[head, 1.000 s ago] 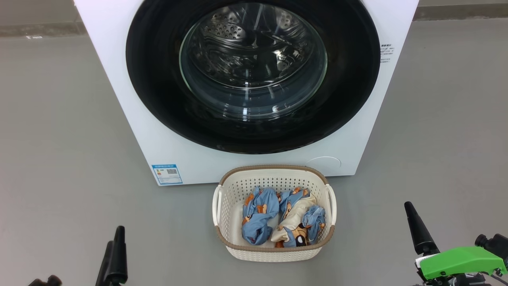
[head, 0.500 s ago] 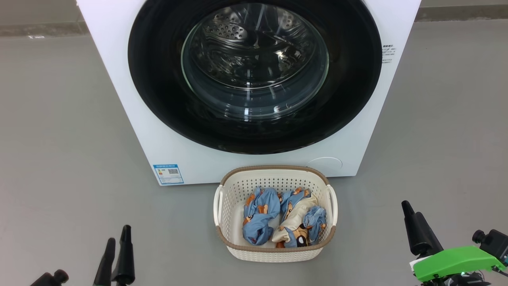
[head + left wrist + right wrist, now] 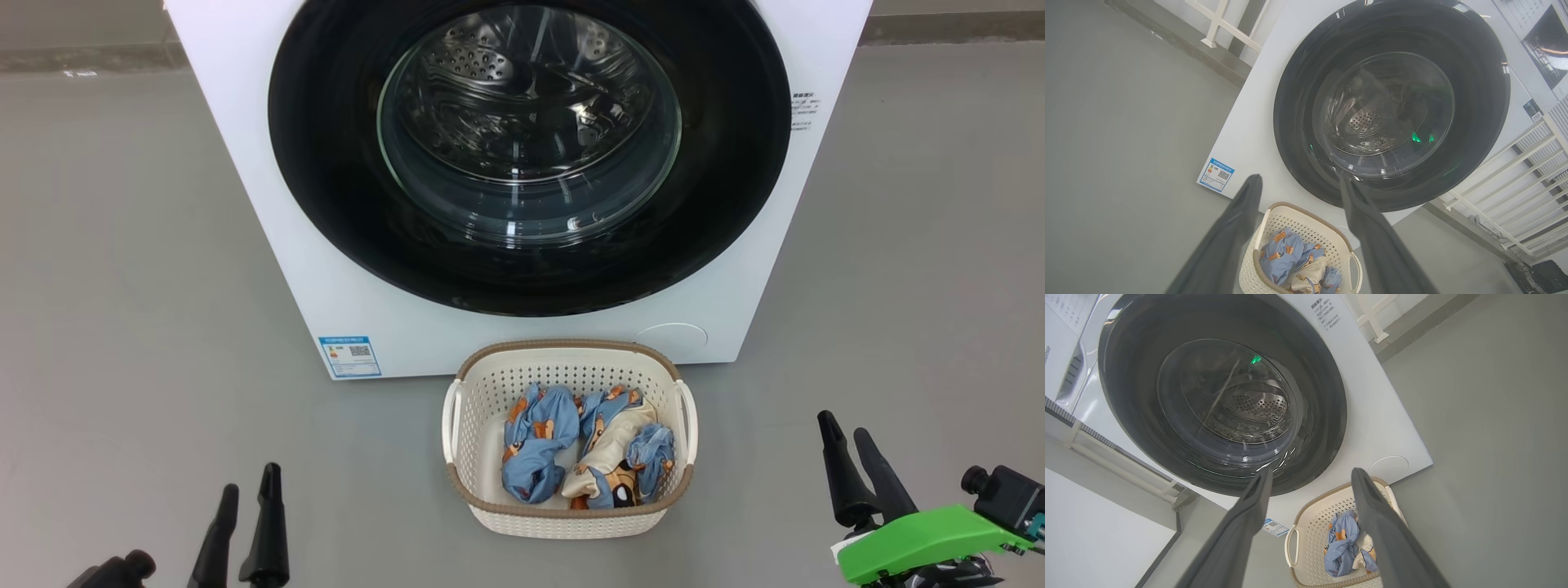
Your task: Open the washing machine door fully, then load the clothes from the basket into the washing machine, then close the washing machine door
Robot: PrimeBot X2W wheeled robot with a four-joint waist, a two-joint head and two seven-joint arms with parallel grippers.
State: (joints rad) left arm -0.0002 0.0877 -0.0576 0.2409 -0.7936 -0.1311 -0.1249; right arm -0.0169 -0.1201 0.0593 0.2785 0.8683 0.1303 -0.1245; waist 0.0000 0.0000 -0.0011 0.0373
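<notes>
We see the washing machine (image 3: 343, 327) standing on the grey floor (image 3: 122, 286) at the far side of the scene, its white front facing us. The washing machine door (image 3: 529, 147) lies shut flat against that front, and through its clear glass we make out the steel drum with its holes. A blue label sticker (image 3: 349, 357) sits on the machine's lower left corner.

The basket (image 3: 563, 345) stands on the floor just in front of the machine, near its middle and a little to the right. The clothes (image 3: 584, 445) lie bunched inside it: 2 blue pieces and 1 cream piece with bear prints.

The left gripper (image 3: 251, 480) hangs at the near left, well apart from the basket, its 2 dark fingers spread and nothing between them. The right gripper (image 3: 842, 425) hangs at the near right, also well apart from the basket, with its fingers parted and empty; a green part sits behind them. In both wrist views the spread fingers point toward the door and the basket, touching neither.
</notes>
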